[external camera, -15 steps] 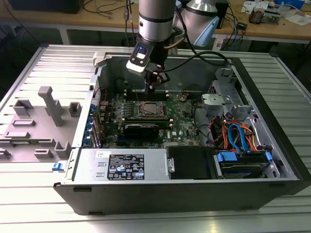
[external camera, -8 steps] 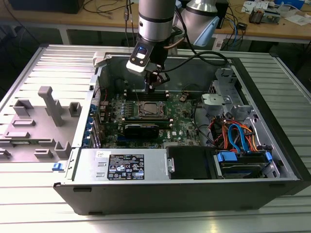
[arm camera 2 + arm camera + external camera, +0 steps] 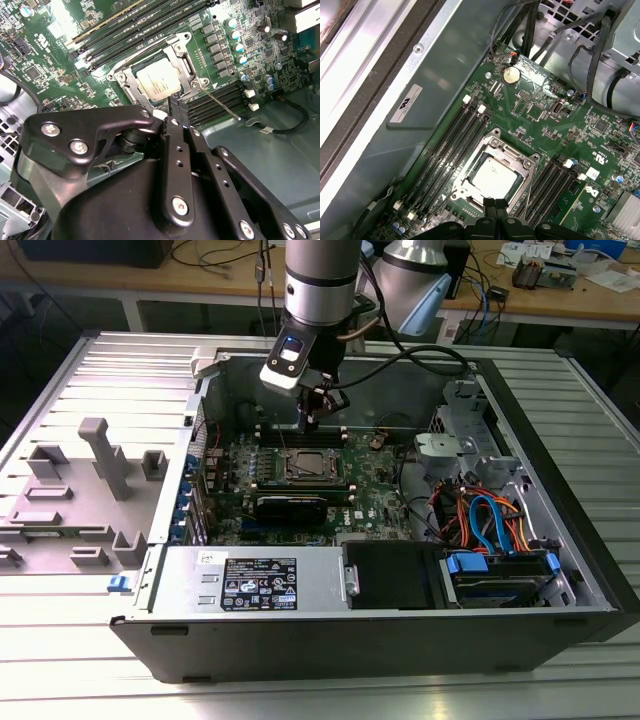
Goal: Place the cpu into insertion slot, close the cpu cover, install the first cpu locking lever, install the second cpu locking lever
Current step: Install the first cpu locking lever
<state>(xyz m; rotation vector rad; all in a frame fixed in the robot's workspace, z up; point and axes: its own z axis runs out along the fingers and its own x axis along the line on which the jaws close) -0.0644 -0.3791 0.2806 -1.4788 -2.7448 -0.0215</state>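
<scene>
Pincer [image 3: 495, 203] closed above cpu [image 3: 492, 179] lying flat, face-up.

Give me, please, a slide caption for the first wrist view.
Tool at the edge of the closed cpu cover, cpu seated beneath.

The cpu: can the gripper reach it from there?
Probably yes: the gripper hangs close by the cpu, nothing lies between, and its top shows bare through the cpu cover cut-out.
</scene>
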